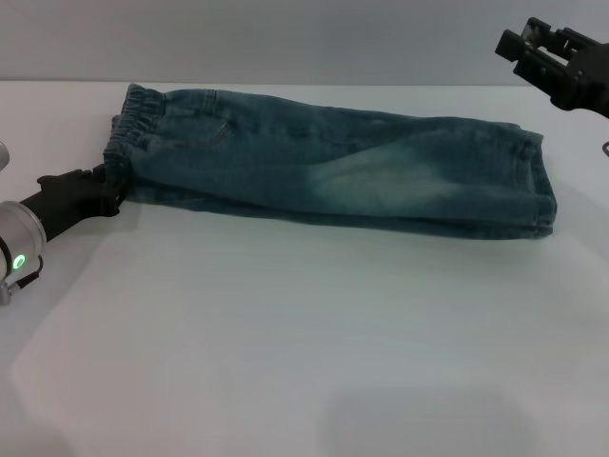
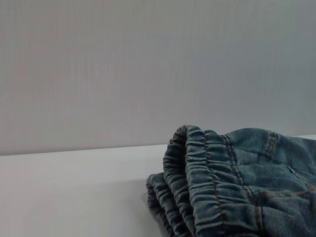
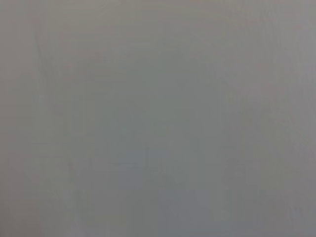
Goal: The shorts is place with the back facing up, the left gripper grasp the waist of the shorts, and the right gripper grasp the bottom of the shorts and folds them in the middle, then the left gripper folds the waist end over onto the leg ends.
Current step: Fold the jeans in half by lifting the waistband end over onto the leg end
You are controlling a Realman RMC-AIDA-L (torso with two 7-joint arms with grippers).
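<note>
The shorts [image 1: 333, 167] lie across the table, folded lengthwise into one long blue-green denim strip with a pale washed patch near the middle. The waist [image 1: 133, 143] is the ruffled elastic end on the left, and the leg hems [image 1: 538, 186] are on the right. My left gripper [image 1: 107, 193], black on a silver wrist with a green light, sits low on the table right at the waist's near corner. The left wrist view shows the stacked waist [image 2: 207, 187] layers close up. My right gripper [image 1: 525, 40] hangs raised at the far right, open and empty, beyond the leg hems.
The white table [image 1: 285, 343] stretches wide in front of the shorts. A grey wall [image 2: 148, 64] runs behind the table. The right wrist view shows only a plain grey surface.
</note>
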